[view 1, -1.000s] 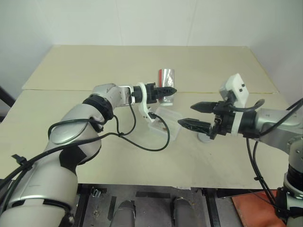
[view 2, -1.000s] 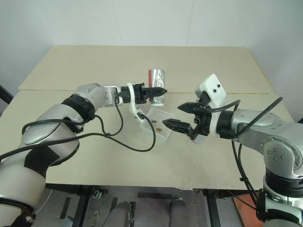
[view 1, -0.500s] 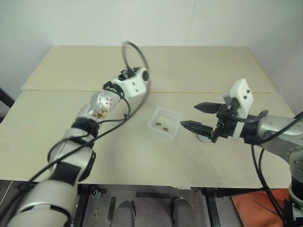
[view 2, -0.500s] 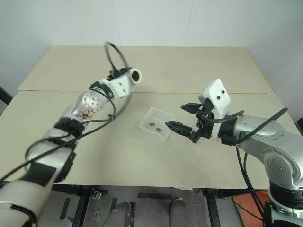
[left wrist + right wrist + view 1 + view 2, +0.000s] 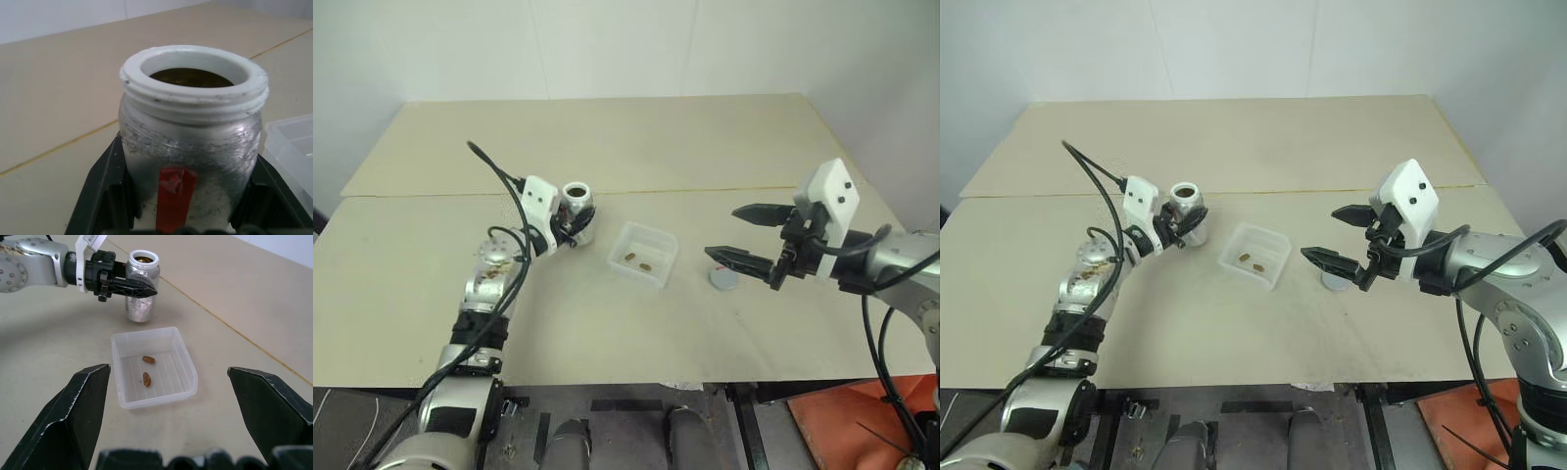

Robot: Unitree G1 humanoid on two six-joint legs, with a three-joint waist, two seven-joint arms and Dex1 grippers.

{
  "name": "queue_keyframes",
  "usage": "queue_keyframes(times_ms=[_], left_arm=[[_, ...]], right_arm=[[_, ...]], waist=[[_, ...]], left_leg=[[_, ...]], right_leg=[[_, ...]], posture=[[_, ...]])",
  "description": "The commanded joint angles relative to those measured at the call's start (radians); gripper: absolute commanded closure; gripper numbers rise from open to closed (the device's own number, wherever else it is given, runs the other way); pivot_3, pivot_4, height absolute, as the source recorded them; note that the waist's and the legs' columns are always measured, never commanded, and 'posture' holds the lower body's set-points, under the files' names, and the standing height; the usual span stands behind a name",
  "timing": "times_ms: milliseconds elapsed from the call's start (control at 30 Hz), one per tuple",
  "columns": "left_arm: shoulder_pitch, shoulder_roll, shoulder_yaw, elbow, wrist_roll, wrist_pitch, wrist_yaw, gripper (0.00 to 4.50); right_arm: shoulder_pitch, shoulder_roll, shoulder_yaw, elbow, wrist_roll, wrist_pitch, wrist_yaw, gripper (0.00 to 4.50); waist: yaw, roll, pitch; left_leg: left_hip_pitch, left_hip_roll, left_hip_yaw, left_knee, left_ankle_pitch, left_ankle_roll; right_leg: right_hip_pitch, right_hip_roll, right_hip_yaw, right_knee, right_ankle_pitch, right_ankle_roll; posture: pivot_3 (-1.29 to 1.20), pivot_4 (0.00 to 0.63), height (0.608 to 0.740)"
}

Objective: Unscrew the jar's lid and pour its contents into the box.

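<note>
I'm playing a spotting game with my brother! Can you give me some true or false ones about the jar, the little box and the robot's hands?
1. The jar stands upright on the table with its lid on. False: it stands upright, but its mouth is uncovered.
2. Two small brown pieces lie in the box. True.
3. The left gripper is closed around the jar. True.
4. The right gripper holds the lid. False: it is open with nothing in it, and the lid lies on the table beside the box.
5. The box sits between the jar and the lid. True.
</note>
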Motion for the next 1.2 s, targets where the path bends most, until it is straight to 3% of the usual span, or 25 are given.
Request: queue_keyframes(times_ms=[33,267,500,733,933,1067,1200], left_arm=[[0.001,-0.006,0.025,-0.001,0.013,-0.062,0.021,2.21],[0.044,0.020,0.015,0.005,0.023,-0.085,-0.030,0.04],[0.137,0.115,0.048,-0.164,-0.002,-0.014,-0.070,0.04],[0.331,0.408,0.176,-0.515,-0.249,0.242,-0.360,0.04],[0.410,0.604,0.359,-0.492,-0.433,0.212,-0.723,0.04],[0.377,0.661,0.420,-0.428,-0.429,0.208,-0.725,0.04],[0.425,0.676,0.458,-0.487,-0.445,0.242,-0.712,0.04]], right_arm=[[-0.001,-0.021,-0.024,-0.023,-0.005,-0.027,0.010,0.01],[-0.006,-0.019,-0.014,-0.023,-0.005,-0.023,0.004,0.00],[0.001,-0.019,-0.016,-0.012,-0.007,-0.029,0.010,0.00],[0.054,-0.030,-0.085,-0.023,0.016,-0.028,0.022,0.00],[0.104,-0.035,-0.126,-0.038,0.028,-0.063,0.062,0.00],[0.182,-0.068,-0.123,-0.039,-0.049,-0.148,0.122,0.00],[0.203,-0.052,-0.097,-0.020,-0.076,-0.191,0.125,0.00]], waist=[[0.002,0.000,0.000],[0.001,0.000,0.000],[-0.002,0.000,0.000],[-0.001,0.000,0.000],[0.007,0.000,0.000],[0.012,0.001,0.000],[0.011,0.000,0.000]], left_leg=[[0.000,0.000,0.000,0.000,0.000,0.000],[0.001,0.000,0.000,0.000,0.000,0.000],[0.000,0.000,0.000,0.000,0.000,0.000],[0.000,0.001,0.000,-0.001,0.000,0.001],[0.000,0.002,0.001,-0.001,-0.001,0.001],[0.002,0.002,0.002,-0.002,-0.001,0.003],[0.001,0.002,0.002,-0.002,-0.002,0.004]], right_leg=[[0.000,0.000,0.000,0.000,0.000,0.000],[0.000,0.000,0.000,-0.001,0.000,0.000],[-0.001,0.000,0.000,0.000,0.000,0.000],[-0.002,0.001,0.000,0.001,0.000,0.000],[-0.001,0.001,0.000,-0.001,-0.001,-0.002],[-0.001,0.001,0.000,-0.001,-0.001,-0.002],[-0.001,0.001,0.000,-0.002,-0.002,-0.002]], posture=[[0.00,0.150,0.740],[0.00,0.150,0.740],[0.00,0.150,0.740],[0.00,0.150,0.740],[0.00,0.150,0.740],[0.00,0.150,0.740],[0.00,0.150,0.740]])
